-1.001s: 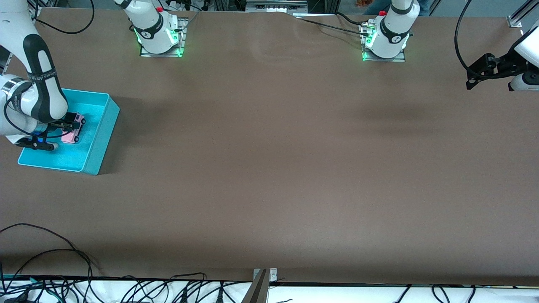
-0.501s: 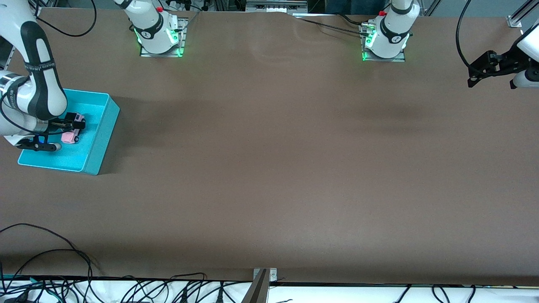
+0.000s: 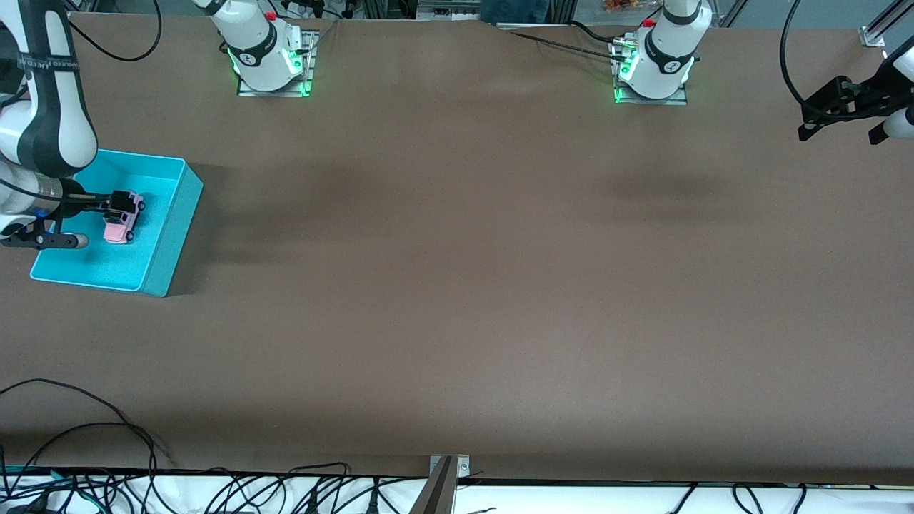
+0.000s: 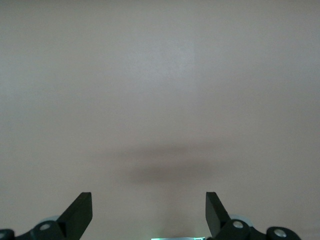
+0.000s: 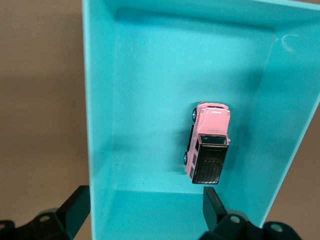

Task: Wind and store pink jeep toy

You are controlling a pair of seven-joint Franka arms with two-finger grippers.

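front: pink jeep toy (image 3: 119,222) lies in turquoise bin (image 3: 166,235) at right arm's end of worktop (image 3: 457,285) | right wrist: right gripper (image 5: 145,212) over bin – fingers wide apart, empty | left wrist: left gripper (image 4: 149,212) over bare worktop – fingers spread, empty

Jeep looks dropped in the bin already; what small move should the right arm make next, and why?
Probably lift the right gripper straight up and away from the turquoise bin. Its jaws are open and empty, and the pink jeep sits on its wheels on the bin floor. The left gripper waits open over bare table.
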